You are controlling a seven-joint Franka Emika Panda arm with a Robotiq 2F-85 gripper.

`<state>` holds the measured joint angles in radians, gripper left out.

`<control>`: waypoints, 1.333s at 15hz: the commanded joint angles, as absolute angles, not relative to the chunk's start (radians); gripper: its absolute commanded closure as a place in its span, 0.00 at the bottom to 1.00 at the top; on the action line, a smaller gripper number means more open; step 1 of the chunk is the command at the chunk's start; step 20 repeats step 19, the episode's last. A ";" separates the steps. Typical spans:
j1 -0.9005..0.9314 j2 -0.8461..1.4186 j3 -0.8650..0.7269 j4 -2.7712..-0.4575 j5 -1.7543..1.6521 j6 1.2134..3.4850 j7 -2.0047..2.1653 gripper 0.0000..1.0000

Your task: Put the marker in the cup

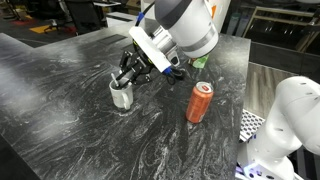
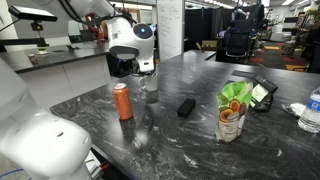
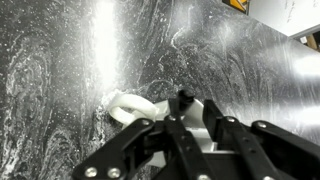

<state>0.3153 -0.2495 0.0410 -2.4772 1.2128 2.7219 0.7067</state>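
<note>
Black marker (image 3: 184, 102), apparently let go in the cup, should be left there while the gripper opens and withdraws.

Items were counted across all views. There was one table (image 1: 60, 120), dark and marbled. On it stood one whitish cup (image 1: 121, 95) and one orange can (image 1: 200, 102). One marker (image 3: 183, 100), a black stick, was noted in the wrist view. An exterior view added one green pouch (image 2: 233, 110), one small black block (image 2: 185, 107) and one clear bottle (image 2: 312, 110), cut by the frame edge. One robot arm (image 1: 185, 25) carried one hand (image 1: 128, 78).
</note>
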 commanded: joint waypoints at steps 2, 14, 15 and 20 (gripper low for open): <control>0.238 -0.199 0.114 -2.438 1.233 2.710 0.665 0.29; 0.135 -0.315 0.258 -2.483 0.472 2.610 1.165 0.00; 0.127 -0.327 0.262 -2.476 0.402 2.576 1.216 0.00; 0.098 -0.364 0.277 -2.440 0.194 2.423 1.370 0.00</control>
